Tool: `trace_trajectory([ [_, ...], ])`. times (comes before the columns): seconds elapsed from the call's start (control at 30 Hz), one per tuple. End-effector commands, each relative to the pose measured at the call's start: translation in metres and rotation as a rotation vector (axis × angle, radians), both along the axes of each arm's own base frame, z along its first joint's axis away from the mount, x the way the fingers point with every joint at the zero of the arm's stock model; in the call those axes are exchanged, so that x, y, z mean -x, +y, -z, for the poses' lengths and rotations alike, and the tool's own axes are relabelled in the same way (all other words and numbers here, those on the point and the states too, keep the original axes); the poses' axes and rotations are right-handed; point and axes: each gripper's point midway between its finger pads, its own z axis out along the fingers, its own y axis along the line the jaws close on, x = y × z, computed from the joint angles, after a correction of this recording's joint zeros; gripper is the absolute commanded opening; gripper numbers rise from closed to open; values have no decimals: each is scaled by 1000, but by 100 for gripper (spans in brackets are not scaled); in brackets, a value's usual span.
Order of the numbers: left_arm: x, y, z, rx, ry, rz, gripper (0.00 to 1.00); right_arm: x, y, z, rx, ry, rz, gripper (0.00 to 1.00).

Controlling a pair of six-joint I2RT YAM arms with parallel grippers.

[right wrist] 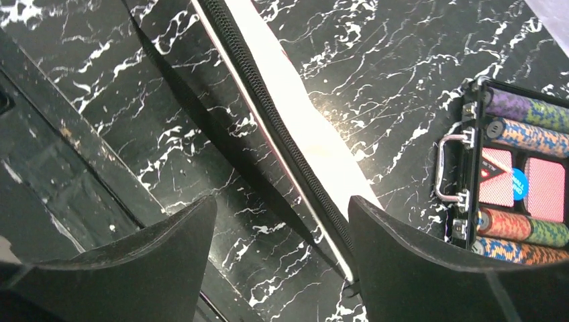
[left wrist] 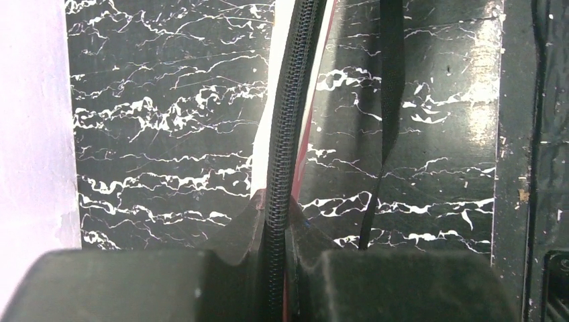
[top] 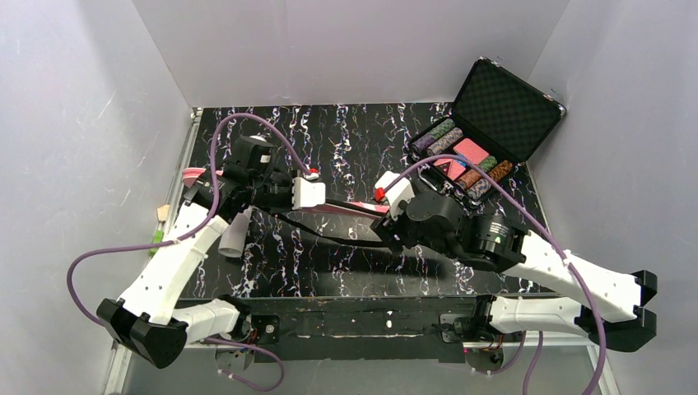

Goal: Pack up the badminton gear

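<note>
With only the left gripper [left wrist: 275,228] pinched shut on the zipper edge of the pink bag [right wrist: 302,127], the bag could sag, twist and slip free, since the right gripper [right wrist: 282,208] stood wide open astride that edge, holding nothing. Both arms reached inward over mid-tabletop, the bag stretched between them.

poker chip case [top: 506,107]: open, far right corner; table [top: 346,132]: black marbled
</note>
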Motion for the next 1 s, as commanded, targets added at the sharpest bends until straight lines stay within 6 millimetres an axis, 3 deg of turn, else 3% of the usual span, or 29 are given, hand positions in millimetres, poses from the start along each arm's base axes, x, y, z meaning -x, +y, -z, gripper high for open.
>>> trace_trajectory([
  [0.0,9,-8,-46,91,-125,78,0,7,12,-10,-36,4,-162,79],
  [0.17,18,-7,-50,96,-131,105,0,11,16,-3,-29,71,-228,78],
  [0.3,21,-8,-59,116,-137,106,0,18,21,15,0,132,-270,76],
  [0.4,28,-8,-70,134,-139,113,0,7,22,26,26,112,-234,69],
  [0.47,32,-6,-71,132,-131,119,0,4,25,22,24,103,-235,41],
  [0.5,35,-6,-72,137,-129,120,0,2,23,18,26,93,-222,17],
  [0.53,35,-6,-71,138,-127,120,0,1,22,15,22,89,-215,4],
  [0.6,33,-7,-67,137,-111,115,0,-4,15,4,9,57,-175,1],
  [0.63,31,-10,-63,140,-89,107,12,-4,13,-3,-7,43,-167,1],
  [0.7,32,-19,-60,167,-24,106,48,-3,13,-15,-31,37,-167,1],
  [0.73,35,-23,-59,181,1,114,57,-2,15,-18,-39,37,-172,1],
  [0.83,43,-41,-56,218,56,145,67,1,20,-27,-60,45,-191,1],
  [0.97,51,-64,-54,241,102,193,70,6,25,-31,-58,53,-202,1],
])
